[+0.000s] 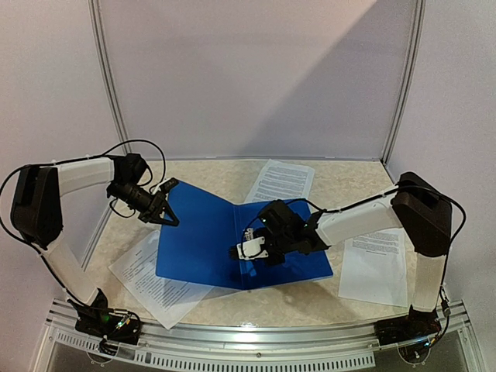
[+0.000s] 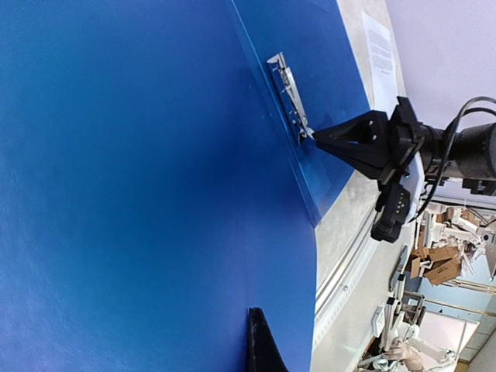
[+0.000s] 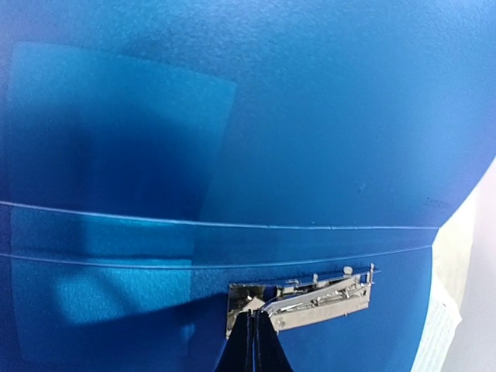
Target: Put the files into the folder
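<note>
The dark-blue folder (image 1: 201,240) lies open on the table, its inside filling both wrist views (image 2: 155,155) (image 3: 310,116). My left gripper (image 1: 167,215) is at the far left edge of the left cover. Only one finger (image 2: 263,341) shows there; the cover hides the other, so it looks shut on the cover. My right gripper (image 1: 237,252) is over the spine, shut with its tips (image 3: 256,318) on the lever end of the metal clip (image 3: 325,298), also seen from the left wrist (image 2: 288,97). Three printed sheets lie outside the folder: back (image 1: 280,182), right (image 1: 376,265) and front left (image 1: 155,283), partly under it.
A metal rail (image 1: 256,341) runs along the near table edge. White walls with metal posts (image 1: 108,85) close the back and sides. Bare beige tabletop (image 1: 349,182) shows behind the folder.
</note>
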Robot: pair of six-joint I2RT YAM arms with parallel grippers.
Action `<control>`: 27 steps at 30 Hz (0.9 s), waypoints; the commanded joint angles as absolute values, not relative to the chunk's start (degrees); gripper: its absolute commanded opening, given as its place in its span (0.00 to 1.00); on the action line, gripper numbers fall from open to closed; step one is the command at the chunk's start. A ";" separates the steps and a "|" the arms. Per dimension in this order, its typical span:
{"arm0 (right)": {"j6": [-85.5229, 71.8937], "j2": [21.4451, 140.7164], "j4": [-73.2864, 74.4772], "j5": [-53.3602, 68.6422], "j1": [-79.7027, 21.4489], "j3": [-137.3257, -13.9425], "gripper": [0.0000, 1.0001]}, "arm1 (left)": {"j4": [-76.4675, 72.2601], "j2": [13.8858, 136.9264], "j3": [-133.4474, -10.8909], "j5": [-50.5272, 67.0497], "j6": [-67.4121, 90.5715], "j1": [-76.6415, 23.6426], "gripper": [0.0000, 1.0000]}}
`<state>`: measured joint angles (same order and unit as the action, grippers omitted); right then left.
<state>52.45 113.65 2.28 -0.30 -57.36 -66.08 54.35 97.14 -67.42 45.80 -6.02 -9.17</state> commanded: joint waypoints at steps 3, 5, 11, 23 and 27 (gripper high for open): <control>47.46 112.15 15.59 -2.25 -55.93 -69.01 0.00 | 55.13 95.96 -68.30 43.56 -8.40 -9.73 0.00; 45.32 110.90 13.31 -2.58 -56.07 -70.86 0.00 | 55.32 96.21 -68.37 44.25 -8.49 -10.13 0.00; 40.89 109.08 4.76 -2.40 -56.17 -72.60 0.01 | 55.76 96.50 -68.56 44.96 -9.30 -10.75 0.00; 40.99 113.04 5.70 -0.70 -54.45 -78.13 0.07 | 56.17 97.02 -68.82 44.65 -9.95 -11.10 0.00; 42.66 116.09 6.10 -0.78 -53.97 -80.18 0.07 | 56.40 97.21 -68.99 44.65 -10.19 -11.34 0.00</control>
<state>42.44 112.31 5.21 -1.72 -55.05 -77.80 55.86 97.14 -67.57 45.56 -8.21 -10.26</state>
